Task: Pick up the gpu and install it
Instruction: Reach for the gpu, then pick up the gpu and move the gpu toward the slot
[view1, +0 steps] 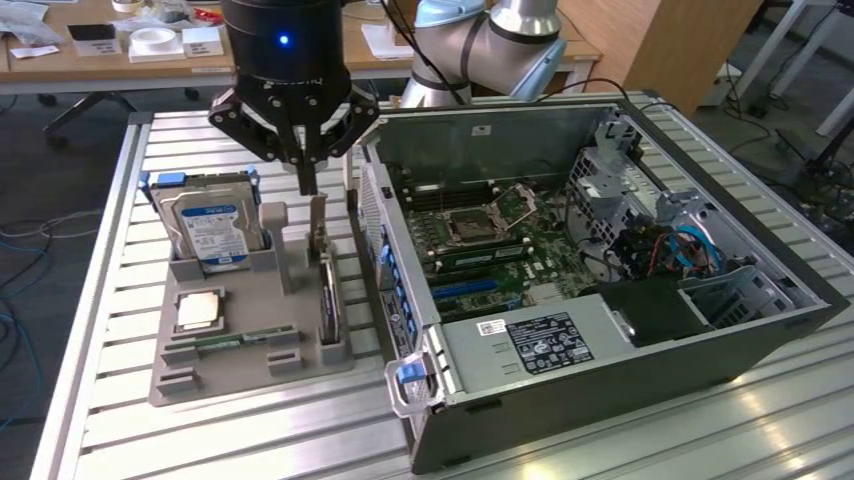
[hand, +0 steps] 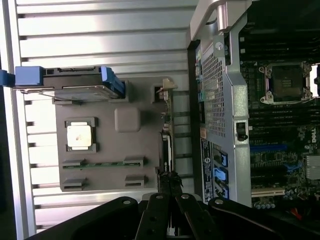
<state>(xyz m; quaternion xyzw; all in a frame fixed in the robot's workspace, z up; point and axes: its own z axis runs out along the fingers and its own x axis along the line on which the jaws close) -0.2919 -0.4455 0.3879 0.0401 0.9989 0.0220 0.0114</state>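
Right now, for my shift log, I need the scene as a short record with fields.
gripper: pointing down above one end of the gpu; contact cannot be told
gpu: standing on edge in the gray holder, beside the computer case
hard drive: upright in the same holder
computer case: open, motherboard showing
install: not yet done

- The gpu (view1: 330, 300) stands on edge along the tray's (view1: 254, 372) edge nearest the computer case (view1: 601, 390).
- The hard drive (view1: 210, 225) stands at the tray's rear corner on the exterior view's left, with the CPU (view1: 200, 310) lying before it.
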